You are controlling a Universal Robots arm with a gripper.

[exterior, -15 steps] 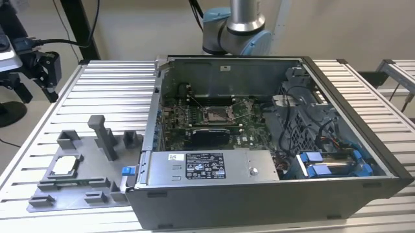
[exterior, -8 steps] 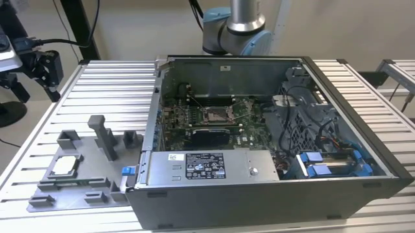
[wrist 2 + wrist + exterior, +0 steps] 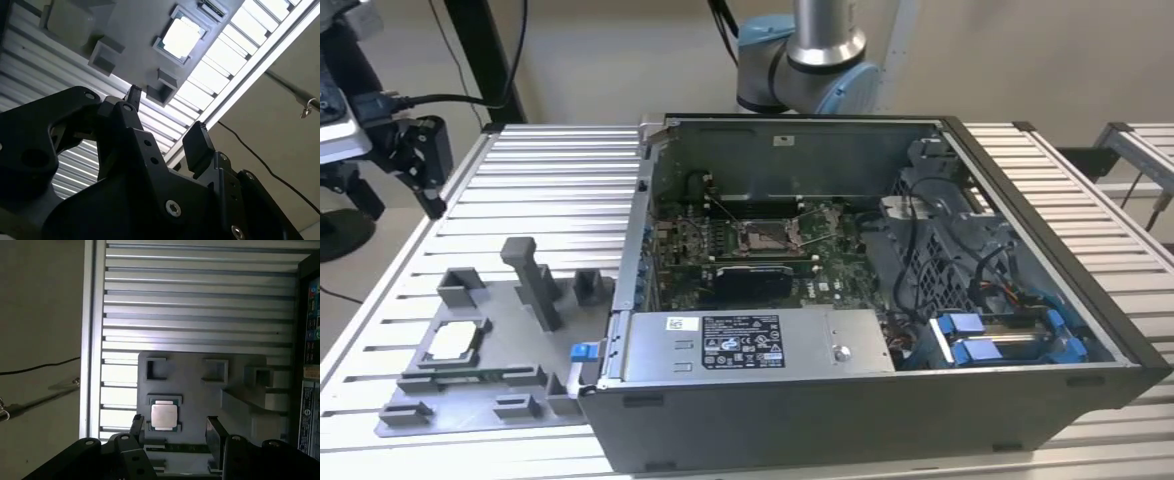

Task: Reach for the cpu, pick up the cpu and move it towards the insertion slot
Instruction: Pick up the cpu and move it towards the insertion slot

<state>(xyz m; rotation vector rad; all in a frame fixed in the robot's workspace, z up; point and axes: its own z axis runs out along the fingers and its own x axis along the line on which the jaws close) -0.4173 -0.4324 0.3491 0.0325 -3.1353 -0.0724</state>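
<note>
While the claw [image 3: 176, 432] hangs wide and empty, apart from it, the chip [image 3: 164, 416] lies flat in its grey tray [image 3: 195, 390] on the counter [image 3: 547, 170], at eight o'clock from the socket [image 3: 767, 235] in the exterior view. Reaching well probably means squaring both fingers [image 3: 215, 432] to its edges.

Above the cpu [image 3: 454, 342] the air is open. A tall post [image 3: 534, 285] on the tray [image 3: 467, 405] and the case wall [image 3: 638, 210] stand between it and the slot [image 3: 765, 237], which seems uncovered from above.

Robotics lab bench, slatted aluminium table [image 3: 520, 180], opened computer case [image 3: 854, 420], arm base [image 3: 807, 60], grey fixture plate [image 3: 467, 395]
</note>
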